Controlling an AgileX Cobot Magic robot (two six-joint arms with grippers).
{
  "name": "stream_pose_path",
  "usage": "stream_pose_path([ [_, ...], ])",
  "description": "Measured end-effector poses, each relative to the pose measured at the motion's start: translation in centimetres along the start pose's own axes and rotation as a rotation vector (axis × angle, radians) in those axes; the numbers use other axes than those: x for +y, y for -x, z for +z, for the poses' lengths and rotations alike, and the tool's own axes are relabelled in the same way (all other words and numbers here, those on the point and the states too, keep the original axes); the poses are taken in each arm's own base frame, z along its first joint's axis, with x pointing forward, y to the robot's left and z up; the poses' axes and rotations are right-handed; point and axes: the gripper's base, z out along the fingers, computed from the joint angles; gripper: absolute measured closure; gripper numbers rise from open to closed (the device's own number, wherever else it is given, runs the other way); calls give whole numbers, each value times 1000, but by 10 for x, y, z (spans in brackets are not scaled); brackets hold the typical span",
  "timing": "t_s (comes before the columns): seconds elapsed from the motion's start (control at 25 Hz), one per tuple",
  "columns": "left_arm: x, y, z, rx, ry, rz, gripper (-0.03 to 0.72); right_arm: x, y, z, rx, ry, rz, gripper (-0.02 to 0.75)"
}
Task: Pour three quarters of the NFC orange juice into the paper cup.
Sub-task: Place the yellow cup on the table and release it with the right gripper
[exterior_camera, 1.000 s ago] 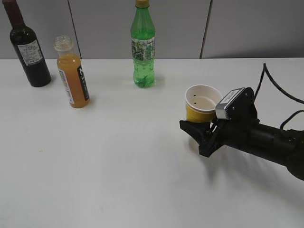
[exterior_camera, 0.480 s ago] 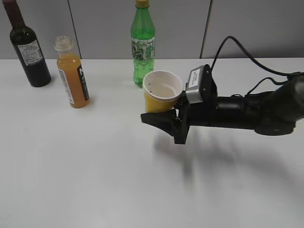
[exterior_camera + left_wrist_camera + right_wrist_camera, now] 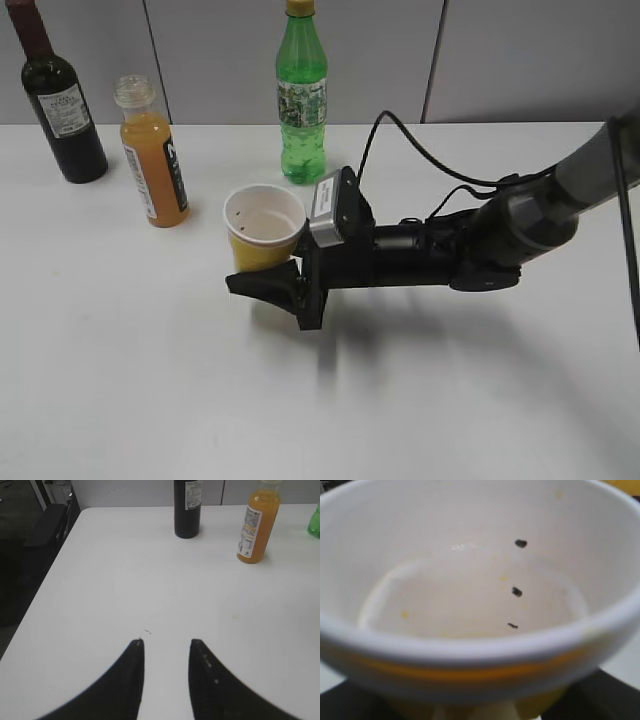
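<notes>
Yellow cup gripped by right arm, juice bottle untouched

Yellow paper cup (image 3: 264,230) is held upright above the white table (image 3: 150,380) by the right gripper (image 3: 268,284), jaws clamped on its lower wall. Dark specks are seen on its white interior (image 3: 485,580). NFC orange juice (image 3: 152,155) is stood uncapped at back left, between the dark wine bottle (image 3: 55,100) and the green bottle (image 3: 301,100), near the cup but apart. Left gripper (image 3: 165,650) is seen parted and empty over bare table.

Uncapped NFC orange juice (image 3: 153,158); upright paper cup (image 3: 264,228)
</notes>
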Motion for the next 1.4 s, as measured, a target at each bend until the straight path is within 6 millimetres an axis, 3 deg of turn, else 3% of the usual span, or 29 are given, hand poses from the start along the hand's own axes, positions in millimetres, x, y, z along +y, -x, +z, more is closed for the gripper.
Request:
stream_pose_path([
  [0.28, 0, 0, 0, 0, 0, 0, 447, -1, -24, 7, 34, 8, 35, 267],
  [0.88, 0, 0, 0, 0, 0, 0, 447, 0, -37, 6, 176, 14, 29, 267],
  [1.12, 0, 0, 0, 0, 0, 0, 454, -1, -38, 6, 184, 8, 46, 80],
  [1.4, 0, 0, 0, 0, 0, 0, 454, -3, -38, 4, 187, -1, 63, 62],
])
